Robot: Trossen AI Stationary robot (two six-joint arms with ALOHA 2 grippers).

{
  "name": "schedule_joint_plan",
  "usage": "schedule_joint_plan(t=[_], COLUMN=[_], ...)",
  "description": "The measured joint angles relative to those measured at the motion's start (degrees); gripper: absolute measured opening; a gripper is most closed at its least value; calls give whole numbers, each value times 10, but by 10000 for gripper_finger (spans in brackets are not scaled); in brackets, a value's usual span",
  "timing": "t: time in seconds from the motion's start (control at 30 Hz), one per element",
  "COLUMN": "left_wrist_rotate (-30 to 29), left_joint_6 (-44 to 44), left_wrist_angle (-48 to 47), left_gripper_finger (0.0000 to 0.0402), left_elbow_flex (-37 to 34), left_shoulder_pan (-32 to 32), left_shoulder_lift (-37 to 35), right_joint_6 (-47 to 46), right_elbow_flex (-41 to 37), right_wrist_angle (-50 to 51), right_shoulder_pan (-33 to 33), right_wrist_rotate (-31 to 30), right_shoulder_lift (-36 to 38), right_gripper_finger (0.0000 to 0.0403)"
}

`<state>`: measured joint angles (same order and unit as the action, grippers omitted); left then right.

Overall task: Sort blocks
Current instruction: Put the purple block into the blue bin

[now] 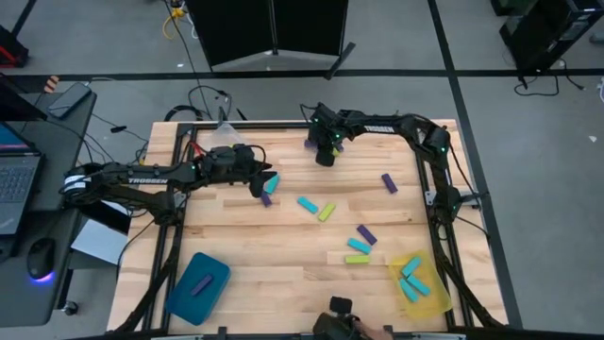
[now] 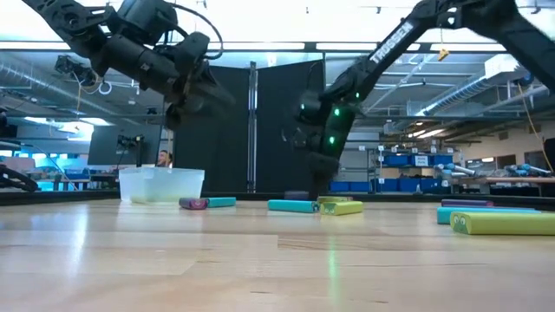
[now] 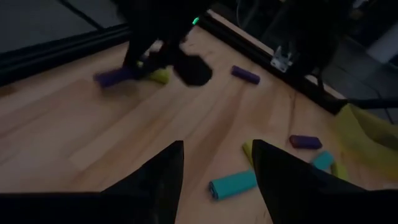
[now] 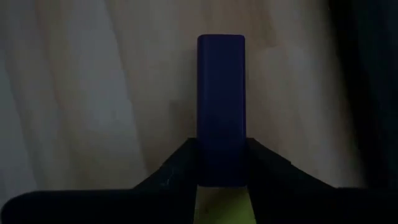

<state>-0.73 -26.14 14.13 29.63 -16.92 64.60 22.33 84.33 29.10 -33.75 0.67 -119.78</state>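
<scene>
Left gripper [image 1: 267, 185] on my feed hangs above the worktop [image 1: 283, 264] with fingers spread, holding nothing, over a cyan block [image 1: 271, 183]. Right gripper [image 1: 328, 148] reaches down at the far edge, pinching a dark purple block [image 4: 221, 106] lying flat.

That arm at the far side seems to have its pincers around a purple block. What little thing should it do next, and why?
Probably lift it straight up. The right tool sits with a finger on each side of the purple block, which looks pinched, and a yellow-green block lies right beside it. A straight lift should clear that neighbour before carrying the block away. The left tool hangs open, empty.
</scene>
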Motion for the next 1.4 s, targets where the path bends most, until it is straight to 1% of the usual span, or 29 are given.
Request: schedule_joint_plan(t=[0.13,0.23,0.3,0.37,0.47,0.53,0.67,0.83,0.93,1.2,1.4], left_wrist_rotate=[-11,-11,-11,-12,-13,-13,-2,17,30,32,77], left_joint_6=[-15,-17,-35,-57,-65,-75,-79,-79,-86,-83,-69], left_wrist_angle=[-4,-4,-10,-7,-6,2,45,96,116,134,185], left_gripper_finger=[198,198,198,198,198,198,198,198,198,198,195], left_elbow_flex=[0,0,0,0,0,0,0,0,0,0,0], left_shoulder_pan=[0,0,1,1,1,1,2,2,2,2,2], left_shoulder_lift=[0,5,10,20,40,57,89,113,125,145,146], right_joint_6=[6,5,-1,-7,-14,-16,-31,-39,-40,-42,-42], right_elbow_flex=[2,1,1,2,1,2,2,2,2,2,2], right_wrist_angle=[35,50,45,44,43,37,33,22,8,-7,-37], right_shoulder_pan=[41,82,113,145,191,217,255,282,290,303,305], right_wrist_rotate=[-61,-77,-92,-123,-181,-204,-210,-211,-218,-225,-224], right_shoulder_lift=[44,63,78,88,93,96,97,100,100,100,100], right_gripper_finger=[111,111,111,111,111,111,111,111,111,111,111])
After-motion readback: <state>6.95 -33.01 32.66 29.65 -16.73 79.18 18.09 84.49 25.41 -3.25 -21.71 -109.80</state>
